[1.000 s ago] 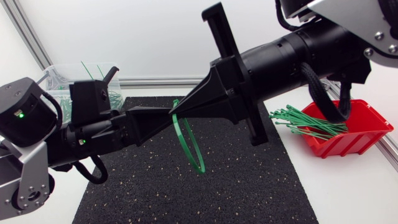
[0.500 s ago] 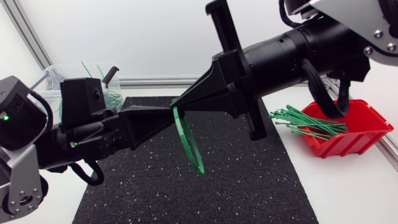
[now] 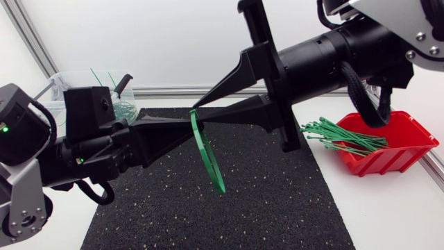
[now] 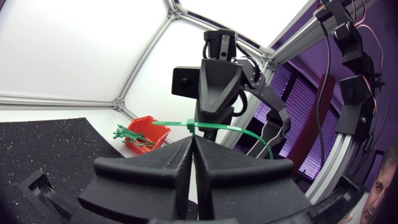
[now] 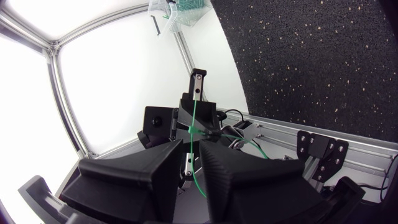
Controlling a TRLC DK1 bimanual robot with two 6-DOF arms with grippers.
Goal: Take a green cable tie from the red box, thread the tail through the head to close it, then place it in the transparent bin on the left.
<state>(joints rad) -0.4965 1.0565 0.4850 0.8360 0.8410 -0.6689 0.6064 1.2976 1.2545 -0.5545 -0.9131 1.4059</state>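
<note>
Aloft, right hand (image 3: 198,113) (parted) level.

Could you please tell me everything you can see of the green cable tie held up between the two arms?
The green cable tie looks like thin, flexible plastic. It is closed into a narrow loop, with its tail threaded through the head. The loop hangs tilted over the black mat, apparently clear of it. The left pincer is shut on its upper end, by the head. The right pincer is open, with its fingers on either side of that same end; I cannot tell whether they touch it.
</note>
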